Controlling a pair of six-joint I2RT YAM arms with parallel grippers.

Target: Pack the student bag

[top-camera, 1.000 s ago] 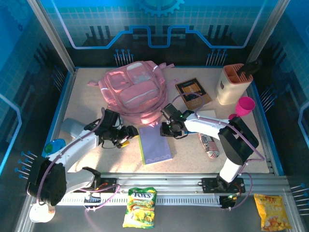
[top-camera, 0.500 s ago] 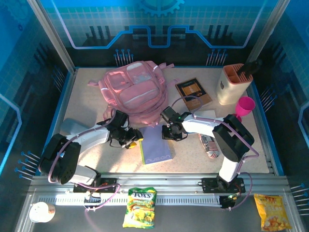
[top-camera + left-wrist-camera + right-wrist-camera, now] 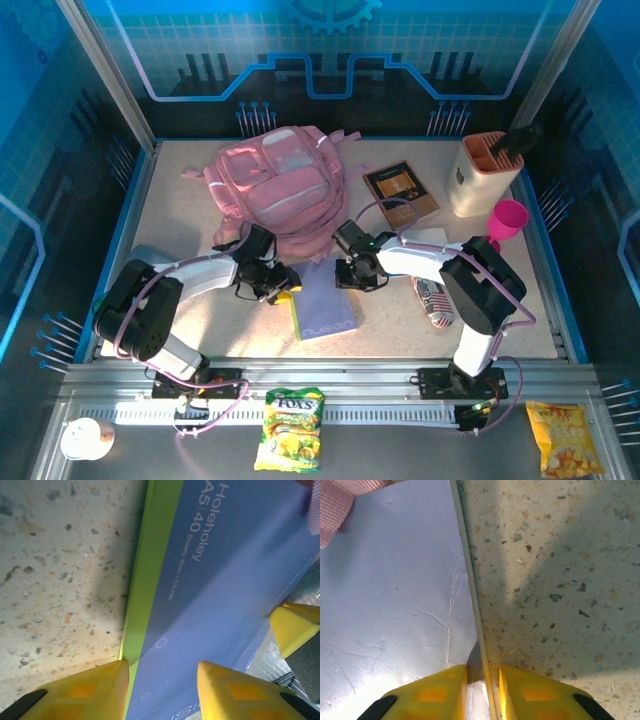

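Top external: bag [image 3: 275, 190] lies at the far left-centre of the table [image 3: 180, 235], front pockets up; whether any pocket is unzipped I cannot tell.
Notebook: the purple notebook [image 3: 322, 305] lies flat just near of the bag, between the two grippers, its far corner under a pink strap [image 3: 340, 500].
Left gripper: the left gripper [image 3: 162, 690] is at the notebook's left edge, jaws apart, one finger over the bare table and the other over the cover, astride the green spine [image 3: 145, 580].
Right gripper: the right gripper [image 3: 482, 695] is at the notebook's right edge, jaws part open astride that edge.
Left out: a brown book [image 3: 400, 190], a striped pouch [image 3: 435, 300], a pink cup [image 3: 507, 218] and a pen holder [image 3: 480, 175] sit on the right of the table, outside the bag.
Progress: early, by my reading. Nothing shows as packed, and the notebook looks to be the item being worked on, not yet gripped.
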